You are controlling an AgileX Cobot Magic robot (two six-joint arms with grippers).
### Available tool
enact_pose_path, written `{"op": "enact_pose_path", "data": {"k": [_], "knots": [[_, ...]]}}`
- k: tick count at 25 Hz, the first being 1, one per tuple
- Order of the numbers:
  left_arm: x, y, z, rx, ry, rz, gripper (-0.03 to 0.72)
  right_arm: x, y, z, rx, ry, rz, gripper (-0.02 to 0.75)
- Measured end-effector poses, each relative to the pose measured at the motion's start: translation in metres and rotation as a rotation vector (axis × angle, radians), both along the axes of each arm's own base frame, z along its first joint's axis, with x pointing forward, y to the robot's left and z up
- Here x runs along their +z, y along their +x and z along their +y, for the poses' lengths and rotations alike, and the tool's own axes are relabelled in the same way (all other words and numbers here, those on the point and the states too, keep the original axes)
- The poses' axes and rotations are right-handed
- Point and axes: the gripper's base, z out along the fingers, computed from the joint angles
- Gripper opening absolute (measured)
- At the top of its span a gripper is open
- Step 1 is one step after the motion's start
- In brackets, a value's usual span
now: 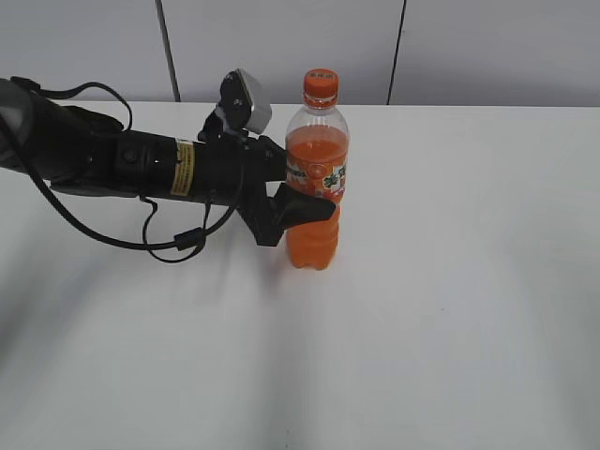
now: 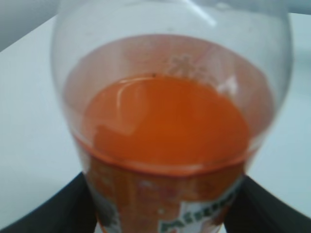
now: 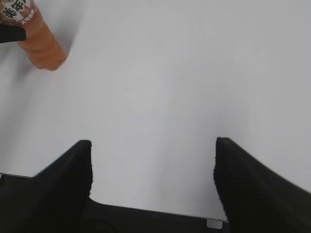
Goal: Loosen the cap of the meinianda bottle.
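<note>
The meinianda bottle (image 1: 316, 150) stands upright on the white table, orange drink inside, label band around its middle. Its orange cap (image 1: 320, 87) sits on top, with nothing touching it. My left gripper (image 1: 314, 199) reaches in from the left and is shut on the bottle at label height. In the left wrist view the bottle (image 2: 165, 121) fills the frame, with a black finger (image 2: 53, 213) pressed against each side of the label. The cap is out of that view. My right gripper (image 3: 153, 143) is open over bare table, far from the bottle's base (image 3: 41, 41).
The white table (image 1: 469, 281) stretches to the right of and in front of the bottle. A grey panelled wall (image 1: 281, 47) runs along the far edge. The left arm and its cable (image 1: 169, 248) lie across the table's left side.
</note>
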Motion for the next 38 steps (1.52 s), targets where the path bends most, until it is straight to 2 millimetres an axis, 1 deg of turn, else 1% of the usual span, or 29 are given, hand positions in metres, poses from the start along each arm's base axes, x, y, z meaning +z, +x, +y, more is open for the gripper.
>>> {"op": "enact_pose_path", "data": {"k": [4, 7, 10, 12, 13, 14, 19, 23, 31, 35, 38], "knots": [[0.0, -0.001, 0.0, -0.009, 0.0, -0.001, 0.437, 0.021, 0.026, 0.005, 0.009, 0.015, 0.063, 0.575], [0.0, -0.001, 0.0, -0.011, -0.001, -0.001, 0.437, 0.039, 0.045, 0.008, 0.014, 0.017, 0.111, 0.53], [0.0, -0.001, 0.0, -0.011, -0.001, -0.001, 0.437, 0.05, 0.064, 0.01, 0.018, 0.013, 0.158, 0.486], [0.0, -0.001, 0.0, -0.011, -0.001, -0.001, 0.437, 0.056, 0.08, 0.012, 0.02, 0.007, 0.205, 0.466], [0.0, -0.001, 0.0, -0.011, -0.001, -0.001, 0.437, 0.057, 0.087, 0.013, 0.021, 0.004, 0.228, 0.459], [0.0, -0.001, 0.0, -0.011, -0.001, -0.001, 0.437, 0.058, 0.1, 0.015, 0.022, -0.001, 0.268, 0.454], [0.0, -0.001, 0.0, -0.012, -0.003, 0.0, 0.437, 0.057, 0.136, 0.019, 0.027, -0.015, 0.384, 0.448], [0.0, -0.001, 0.0, -0.013, -0.003, 0.0, 0.437, 0.057, 0.166, 0.023, 0.029, -0.02, 0.442, 0.448], [0.0, -0.001, 0.0, 0.002, -0.012, 0.026, 0.437, 0.074, 0.227, 0.03, 0.031, -0.016, 0.422, 0.447], [0.0, -0.001, 0.0, 0.006, -0.014, 0.033, 0.437, 0.075, 0.255, 0.035, 0.038, 0.002, 0.422, 0.447], [0.0, -0.001, 0.0, 0.006, -0.014, 0.035, 0.437, 0.074, 0.27, 0.038, 0.043, 0.014, 0.427, 0.447]]}}
